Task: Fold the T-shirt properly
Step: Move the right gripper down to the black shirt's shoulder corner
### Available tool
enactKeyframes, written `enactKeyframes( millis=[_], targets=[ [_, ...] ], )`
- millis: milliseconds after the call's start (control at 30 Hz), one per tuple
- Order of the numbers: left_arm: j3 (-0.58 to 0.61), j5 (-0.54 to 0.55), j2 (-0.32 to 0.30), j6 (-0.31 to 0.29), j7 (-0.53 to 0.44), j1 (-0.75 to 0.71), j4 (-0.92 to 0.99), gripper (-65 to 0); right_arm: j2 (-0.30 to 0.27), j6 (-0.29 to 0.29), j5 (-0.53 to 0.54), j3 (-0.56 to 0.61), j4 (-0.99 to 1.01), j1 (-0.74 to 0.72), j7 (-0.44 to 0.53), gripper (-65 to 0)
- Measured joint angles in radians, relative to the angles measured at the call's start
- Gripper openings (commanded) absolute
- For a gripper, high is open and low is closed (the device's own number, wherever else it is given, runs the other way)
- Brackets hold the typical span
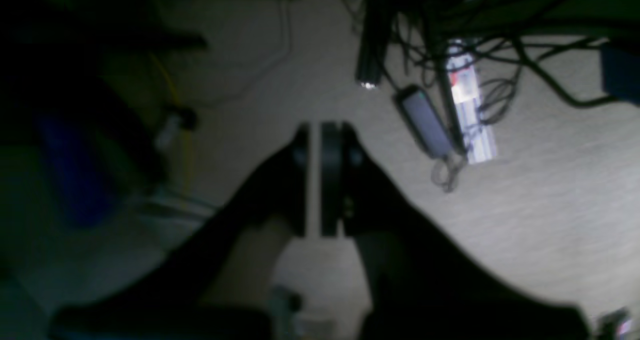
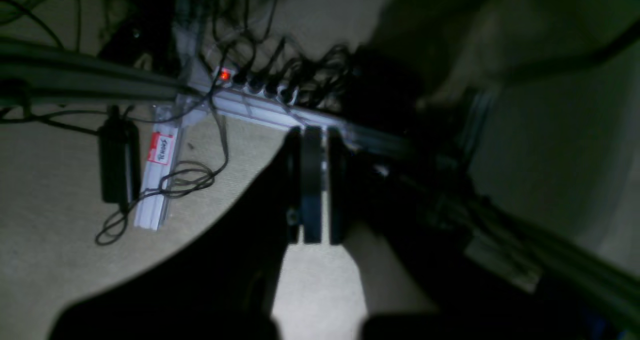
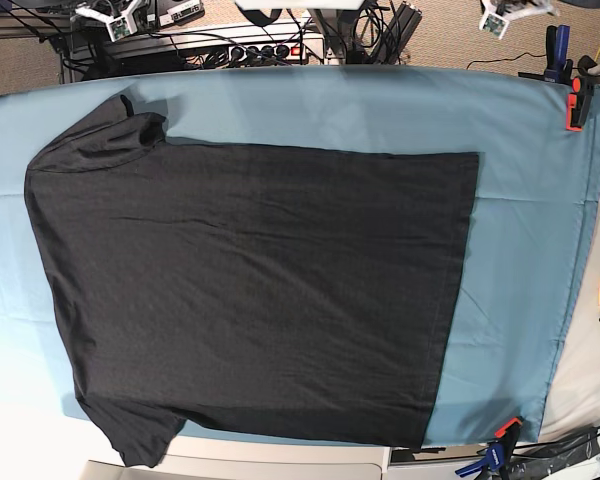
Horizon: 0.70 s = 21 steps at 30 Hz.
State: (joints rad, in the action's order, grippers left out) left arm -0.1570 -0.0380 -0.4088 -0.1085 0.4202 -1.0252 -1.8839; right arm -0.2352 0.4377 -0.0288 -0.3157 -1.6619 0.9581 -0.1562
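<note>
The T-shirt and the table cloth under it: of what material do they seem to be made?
The T-shirt looks like matte knitted cotton, charcoal black: it shows soft wrinkles, a bunched sleeve and no shine, though a cotton blend is possible. The table cloth seems to be a thin woven fabric, teal blue, with a dull finish: straight fold creases cross it. Its exact fibre I cannot tell.
</note>
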Motion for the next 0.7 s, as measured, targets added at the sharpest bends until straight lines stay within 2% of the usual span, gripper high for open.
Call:
enactKeyframes(
  millis=[167,333,400,533,633,700],
  targets=[
    [0.001,-0.053,-0.067,-0.005,0.023,-0.052,-0.155,-62.6,-0.005,0.002,0.001,-0.087,-0.174,0.065,-0.04,-62.2],
    [0.0,-0.063,-0.116,-0.005,0.054,-0.064,-0.285,-62.6,-0.005,0.005,0.002,-0.246,-0.311,0.097,-0.058,-62.2],
    [0.0,-0.088,-0.134,-0.024,0.052,-0.064,-0.333,-62.6,-0.012,0.005,0.0,-0.315,-0.356,0.097,-0.073,-62.2],
    [0.0,-0.126,-0.193,-0.096,0.047,-0.063,-0.424,-62.6,-0.082,0.006,-0.01,-0.425,-0.418,0.097,-0.075,-62.2],
    [0.0,-0.199,-0.241,-0.145,0.032,-0.053,-0.459,-62.6,-0.14,0.005,-0.095,-0.47,-0.456,0.097,-0.072,-62.2],
    [0.0,-0.269,-0.273,-0.198,0.03,-0.033,-0.457,-62.6,-0.183,0.01,-0.157,-0.47,-0.472,0.097,-0.07,-62.2]
  ],
)
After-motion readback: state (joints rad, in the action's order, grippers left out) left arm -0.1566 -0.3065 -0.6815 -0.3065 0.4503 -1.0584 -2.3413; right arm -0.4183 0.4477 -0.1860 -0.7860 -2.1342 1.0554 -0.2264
